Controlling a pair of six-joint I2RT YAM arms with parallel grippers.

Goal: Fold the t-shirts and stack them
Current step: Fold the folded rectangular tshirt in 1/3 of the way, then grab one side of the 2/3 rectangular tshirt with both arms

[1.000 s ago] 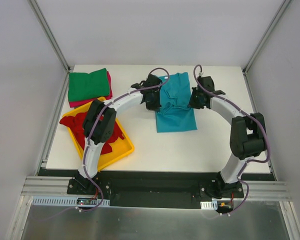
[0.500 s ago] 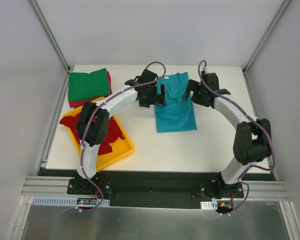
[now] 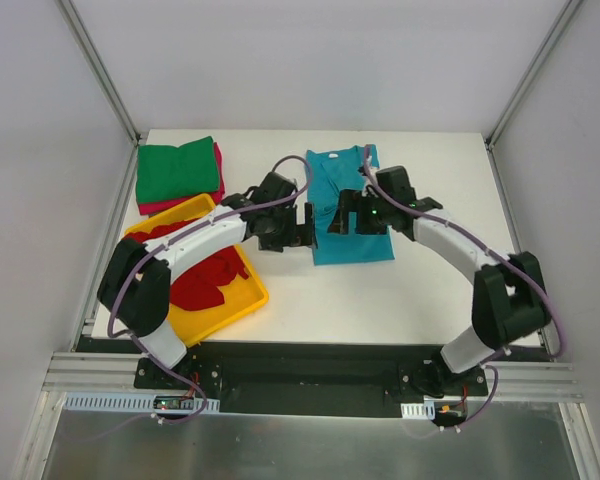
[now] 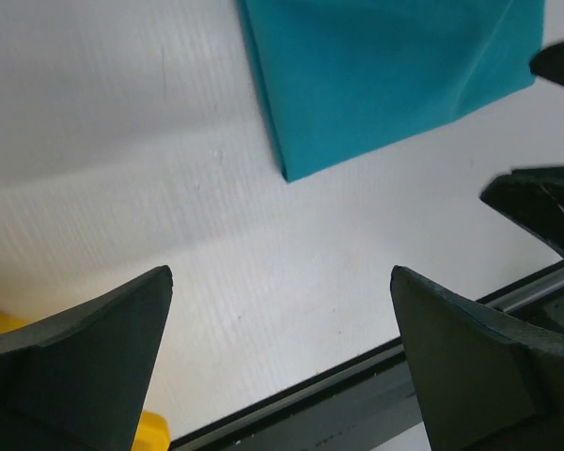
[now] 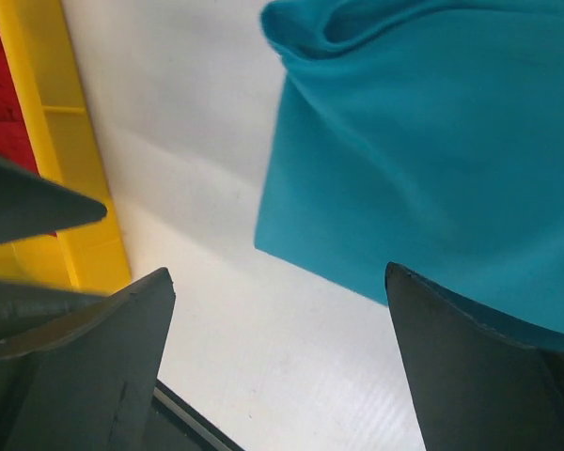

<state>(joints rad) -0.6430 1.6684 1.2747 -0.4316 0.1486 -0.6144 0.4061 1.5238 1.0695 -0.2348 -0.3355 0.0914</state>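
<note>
The fingers (image 4: pixel 85 366) of the left gripper (image 4: pixel 282 357) gape wide and hold nothing; below them lies bare table (image 4: pixel 263 272); the right gripper (image 5: pixel 277 366) is spread just as far, also with nothing in its grasp.

At the far left corner a folded green shirt (image 3: pixel 177 170) lies on a magenta shirt (image 3: pixel 219 165), whose edges peek out along the right and near sides; just nearer, touching that pile, sits the yellow tray (image 3: pixel 248 298), set askew, with crumpled red shirts (image 3: pixel 205 285) in it; the left arm reaches across above the tray.

The left gripper hangs over the table just left of the teal shirt (image 3: pixel 355 245); the shirt's near left corner shows at the top of the left wrist view.

The teal shirt lies mid-table, folded into a long panel, collar toward the far edge, near end flat and square; a soft ridge of cloth rises by its left edge.

The right gripper hovers over the shirt's left half, facing the left gripper, the two close together; I cannot tell whether it touches the cloth.
</note>
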